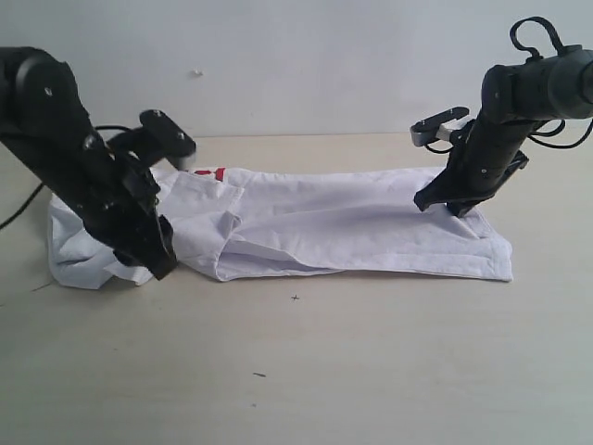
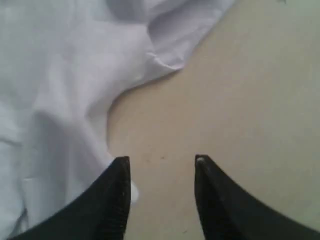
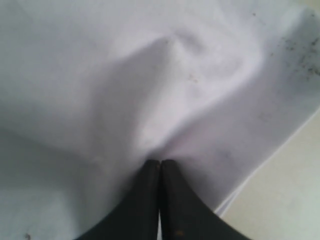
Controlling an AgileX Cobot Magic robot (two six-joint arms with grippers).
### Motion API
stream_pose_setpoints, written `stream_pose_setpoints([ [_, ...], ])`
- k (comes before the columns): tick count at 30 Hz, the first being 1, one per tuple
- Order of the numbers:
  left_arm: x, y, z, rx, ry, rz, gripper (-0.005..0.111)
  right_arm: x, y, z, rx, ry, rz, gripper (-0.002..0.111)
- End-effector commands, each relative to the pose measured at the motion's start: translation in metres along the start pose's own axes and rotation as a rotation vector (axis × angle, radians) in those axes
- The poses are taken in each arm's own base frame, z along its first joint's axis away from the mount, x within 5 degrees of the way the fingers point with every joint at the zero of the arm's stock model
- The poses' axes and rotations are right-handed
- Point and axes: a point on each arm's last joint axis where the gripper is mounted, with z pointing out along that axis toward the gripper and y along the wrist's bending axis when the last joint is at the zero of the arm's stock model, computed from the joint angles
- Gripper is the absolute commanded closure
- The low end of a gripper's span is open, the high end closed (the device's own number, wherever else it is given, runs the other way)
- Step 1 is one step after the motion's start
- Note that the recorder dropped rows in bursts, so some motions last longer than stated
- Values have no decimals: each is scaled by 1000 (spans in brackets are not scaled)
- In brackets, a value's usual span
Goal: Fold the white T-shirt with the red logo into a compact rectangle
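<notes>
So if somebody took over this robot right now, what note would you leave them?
Left gripper: open, empty, over the beige table beside the cloth's edge.
Right gripper: shut, apparently pinching a pucker of the white cotton T-shirt at its right end.
Done: shirt lies as a long rumpled band; fuzzy red logo barely peeks out.
Left: fold the band into a compact rectangle.
</notes>
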Motion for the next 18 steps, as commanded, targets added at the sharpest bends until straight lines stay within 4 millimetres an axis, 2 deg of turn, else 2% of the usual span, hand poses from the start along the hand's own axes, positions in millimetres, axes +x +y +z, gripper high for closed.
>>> stream_pose_setpoints([
  [1, -5, -27, 14, -50, -84, 117, 65, 6, 3, 6, -31, 39, 12, 108],
  [4, -9, -34, 22, -95, -141, 165, 65, 6, 3, 6, -31, 39, 12, 108],
  [10, 5, -12, 49, -141, -73, 79, 65, 7, 3, 6, -33, 47, 12, 108],
  [18, 8, -5, 69, -169, -72, 119, 65, 7, 3, 6, -33, 45, 7, 108],
])
